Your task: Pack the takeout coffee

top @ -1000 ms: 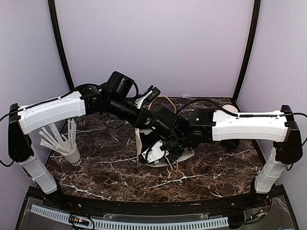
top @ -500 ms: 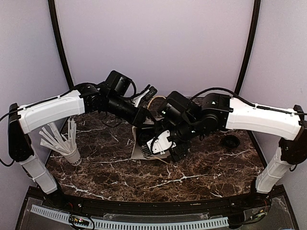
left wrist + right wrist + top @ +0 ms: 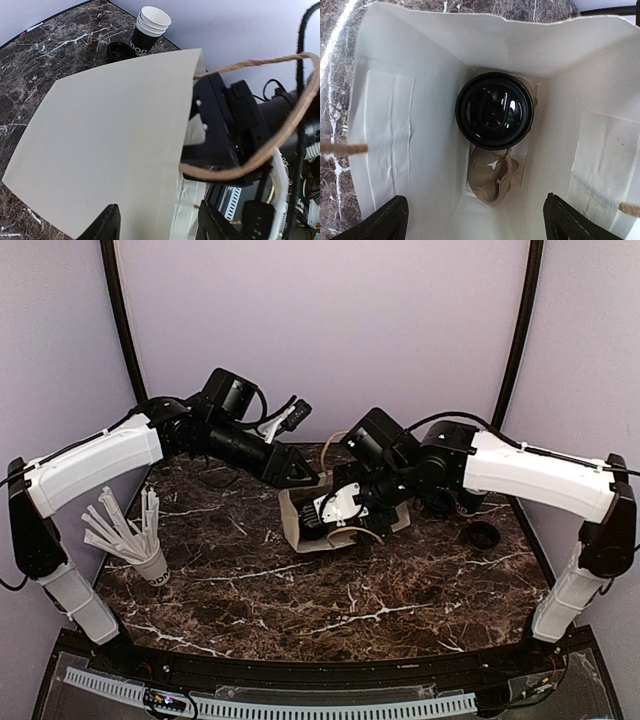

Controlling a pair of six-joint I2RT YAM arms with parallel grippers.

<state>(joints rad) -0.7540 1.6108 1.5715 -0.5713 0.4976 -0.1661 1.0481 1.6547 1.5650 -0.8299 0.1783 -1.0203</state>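
Shifted toward 12 o'clock, right pincer (image 3: pixel 475 220), released, faces bag (image 3: pixel 410 125) containing lidded cup (image 3: pixel 495 111) in tray (image 3: pixel 492 175); left pincer (image 3: pixel 157 225) partly open, still opening.

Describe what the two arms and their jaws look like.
Both the left arm and right arm have boxy white shell links joined by black joints, with black wrist units. Thin black cables run along the shells and loop at the wrists. The jaws are black. No legible markings show.
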